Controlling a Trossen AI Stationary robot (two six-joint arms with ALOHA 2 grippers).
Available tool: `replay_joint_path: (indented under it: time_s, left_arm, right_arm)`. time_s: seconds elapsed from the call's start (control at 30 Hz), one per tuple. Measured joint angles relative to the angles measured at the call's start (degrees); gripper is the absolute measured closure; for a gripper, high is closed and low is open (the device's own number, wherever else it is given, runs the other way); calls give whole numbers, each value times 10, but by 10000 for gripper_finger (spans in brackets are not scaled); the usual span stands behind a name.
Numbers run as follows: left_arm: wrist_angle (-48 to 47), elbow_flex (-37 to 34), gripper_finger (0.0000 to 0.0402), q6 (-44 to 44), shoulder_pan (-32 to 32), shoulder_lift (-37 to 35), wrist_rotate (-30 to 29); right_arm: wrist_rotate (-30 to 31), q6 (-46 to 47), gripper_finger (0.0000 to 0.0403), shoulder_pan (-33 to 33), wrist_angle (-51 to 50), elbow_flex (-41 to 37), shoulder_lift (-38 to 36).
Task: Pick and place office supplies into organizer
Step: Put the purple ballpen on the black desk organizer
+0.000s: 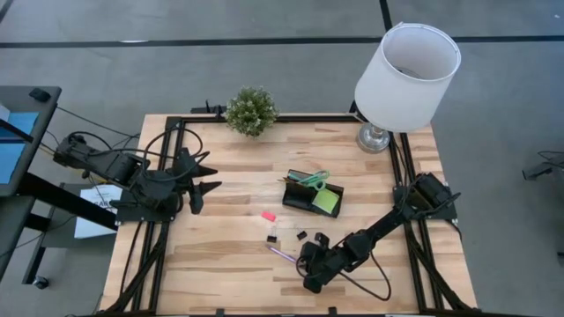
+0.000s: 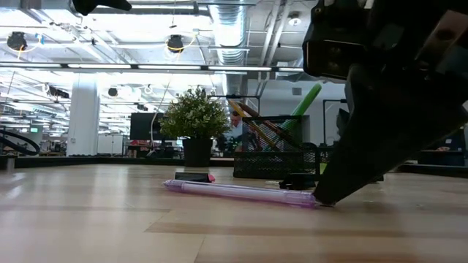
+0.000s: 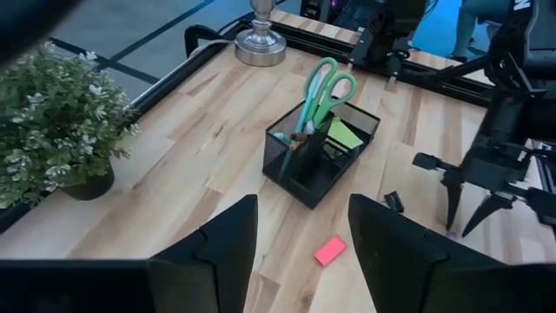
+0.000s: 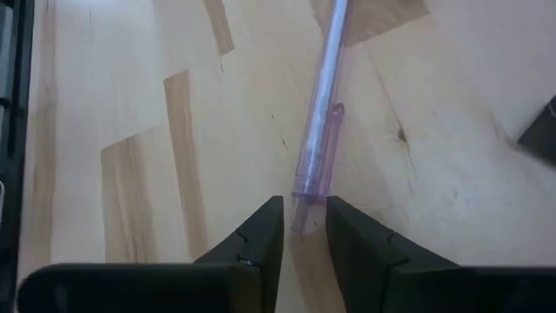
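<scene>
Here the right gripper [image 4: 304,228] is down on the counter [image 1: 220,264] at about six o'clock, its fingers narrowly parted around one end of the translucent purple pen [image 4: 320,113] (not yet pinched). The pen lies flat, well short of the organizer [image 1: 313,194]. It looks light, stiff and slick; a hold nearer mid-barrel should swing less. The left gripper [image 3: 300,243] waits open at nine o'clock.

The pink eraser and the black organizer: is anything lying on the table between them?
No. In the left wrist view, only bare wood separates the pink eraser from the organizer; the high view agrees.
</scene>
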Motion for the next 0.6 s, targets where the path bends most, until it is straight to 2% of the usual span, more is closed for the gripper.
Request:
replay_joint_path:
  time_s: [0.33, 0.6]
  left_arm:
    - [0, 0, 228, -3, 0, 0, -5]
    - [20, 0, 228, -46, 0, 25, -10]
  right_arm:
    - [-9, -6, 390, -13, -35, 2, -1]
    - [-32, -30, 391, -28, -35, 2, -2]
